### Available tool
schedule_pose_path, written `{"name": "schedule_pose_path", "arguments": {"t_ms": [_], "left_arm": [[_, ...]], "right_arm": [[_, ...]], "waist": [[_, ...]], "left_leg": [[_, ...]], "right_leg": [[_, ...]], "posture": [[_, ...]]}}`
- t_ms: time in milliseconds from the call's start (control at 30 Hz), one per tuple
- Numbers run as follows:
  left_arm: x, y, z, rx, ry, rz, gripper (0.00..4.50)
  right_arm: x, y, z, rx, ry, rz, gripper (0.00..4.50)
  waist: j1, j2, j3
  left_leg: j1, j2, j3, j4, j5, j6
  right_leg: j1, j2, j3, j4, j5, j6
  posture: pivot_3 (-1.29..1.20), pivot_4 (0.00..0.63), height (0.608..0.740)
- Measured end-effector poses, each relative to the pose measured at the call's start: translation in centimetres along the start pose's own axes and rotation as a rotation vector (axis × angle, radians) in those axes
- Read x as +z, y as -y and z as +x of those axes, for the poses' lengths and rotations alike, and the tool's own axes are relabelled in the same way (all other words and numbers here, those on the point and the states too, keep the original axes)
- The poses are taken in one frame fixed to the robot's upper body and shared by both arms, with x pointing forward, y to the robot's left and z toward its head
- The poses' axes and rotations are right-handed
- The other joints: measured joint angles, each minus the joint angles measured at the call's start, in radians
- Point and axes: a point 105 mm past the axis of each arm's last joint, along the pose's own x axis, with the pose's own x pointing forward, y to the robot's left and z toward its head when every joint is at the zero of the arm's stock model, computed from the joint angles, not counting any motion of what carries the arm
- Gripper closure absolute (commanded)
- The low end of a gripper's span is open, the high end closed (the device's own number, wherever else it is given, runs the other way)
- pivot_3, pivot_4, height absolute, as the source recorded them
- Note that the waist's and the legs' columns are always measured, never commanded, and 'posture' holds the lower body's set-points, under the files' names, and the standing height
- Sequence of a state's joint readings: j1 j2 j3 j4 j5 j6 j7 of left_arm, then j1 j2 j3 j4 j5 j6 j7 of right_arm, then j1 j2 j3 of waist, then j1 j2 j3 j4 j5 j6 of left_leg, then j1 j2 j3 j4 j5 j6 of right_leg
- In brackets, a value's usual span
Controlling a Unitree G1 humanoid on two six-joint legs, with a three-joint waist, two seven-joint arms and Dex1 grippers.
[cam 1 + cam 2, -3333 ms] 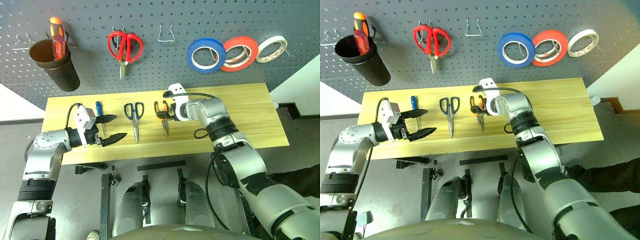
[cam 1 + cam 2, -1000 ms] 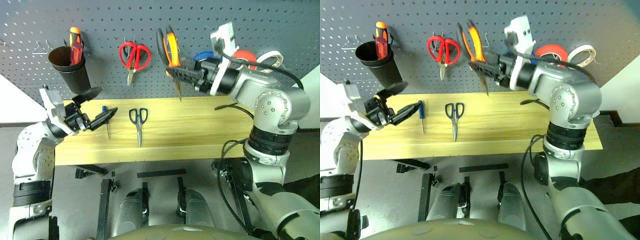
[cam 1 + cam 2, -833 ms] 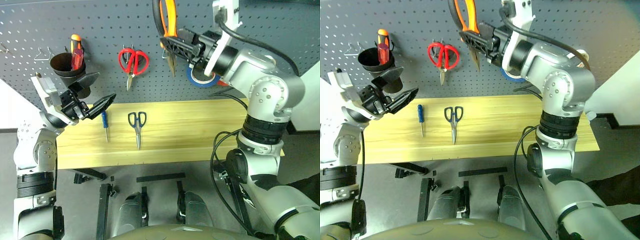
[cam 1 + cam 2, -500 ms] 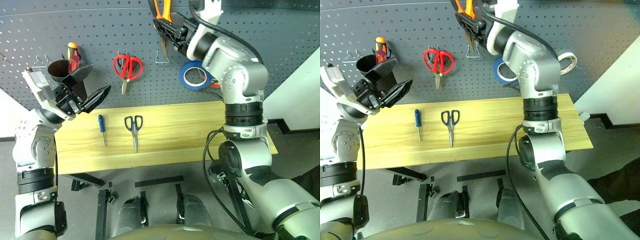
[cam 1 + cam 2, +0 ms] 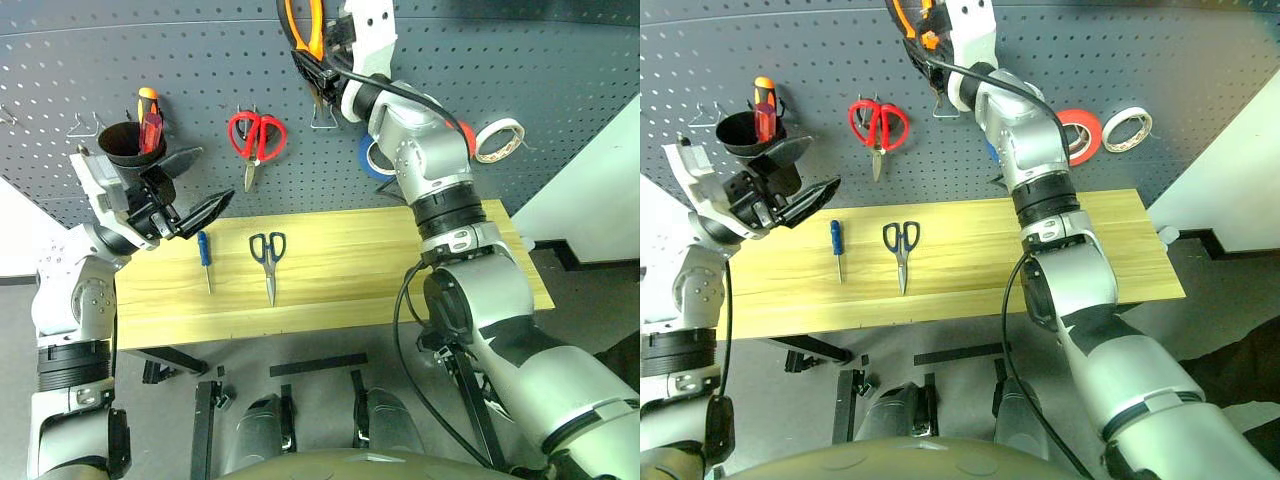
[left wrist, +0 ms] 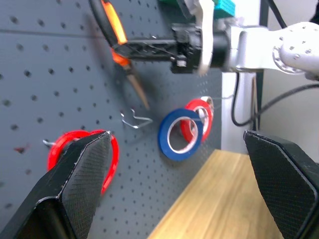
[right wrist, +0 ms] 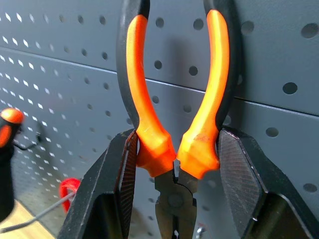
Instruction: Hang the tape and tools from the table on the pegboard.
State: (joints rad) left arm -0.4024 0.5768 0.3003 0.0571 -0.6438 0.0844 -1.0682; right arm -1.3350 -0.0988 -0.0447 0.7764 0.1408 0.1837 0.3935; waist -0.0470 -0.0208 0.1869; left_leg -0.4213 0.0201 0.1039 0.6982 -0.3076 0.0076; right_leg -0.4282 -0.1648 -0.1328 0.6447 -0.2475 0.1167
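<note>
My right gripper [image 7: 175,145] is shut on the pliers [image 7: 172,119], gripping the orange-and-black handles near the pivot. It holds them high against the pegboard [image 5: 560,90], above an empty wire hook [image 5: 325,118]. The blue tape [image 6: 177,134] hangs on the pegboard, partly hidden behind my right arm in the eye views. On the table [image 5: 400,260] lie the blue-handled screwdriver [image 5: 203,250] and the dark-handled scissors [image 5: 268,255]. My left gripper [image 5: 216,174] is open and empty, raised above the table's left end, up and left of the screwdriver.
Red-handled scissors [image 5: 255,135], a red tape ring [image 5: 1077,130] and a whitish tape ring [image 5: 497,140] hang on the board. A black cup [image 5: 130,150] with an orange-red screwdriver [image 5: 148,110] hangs just behind my left gripper.
My right arm has carried the pliers up and in toward the pegboard and rolled its wrist. The head camera has shifted. The left gripper stays open but has risen and turned.
</note>
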Motion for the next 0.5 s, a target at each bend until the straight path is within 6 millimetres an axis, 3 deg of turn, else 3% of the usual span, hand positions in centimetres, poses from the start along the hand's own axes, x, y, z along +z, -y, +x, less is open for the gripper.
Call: {"name": "schedule_pose_path", "arguments": {"t_ms": [500], "left_arm": [[-0.6,0.6,-0.6,0.019,-0.027,-0.004,0.00]], "right_arm": [[-2.7,1.0,0.5,-0.068,-0.091,-0.076,2.44]], "waist": [[0.004,0.000,-0.001]], "left_leg": [[0.010,0.000,0.001,0.000,0.000,-0.001]], "right_leg": [[0.009,0.000,0.003,0.001,0.000,0.000]], "posture": [[0.11,0.077,0.740]]}}
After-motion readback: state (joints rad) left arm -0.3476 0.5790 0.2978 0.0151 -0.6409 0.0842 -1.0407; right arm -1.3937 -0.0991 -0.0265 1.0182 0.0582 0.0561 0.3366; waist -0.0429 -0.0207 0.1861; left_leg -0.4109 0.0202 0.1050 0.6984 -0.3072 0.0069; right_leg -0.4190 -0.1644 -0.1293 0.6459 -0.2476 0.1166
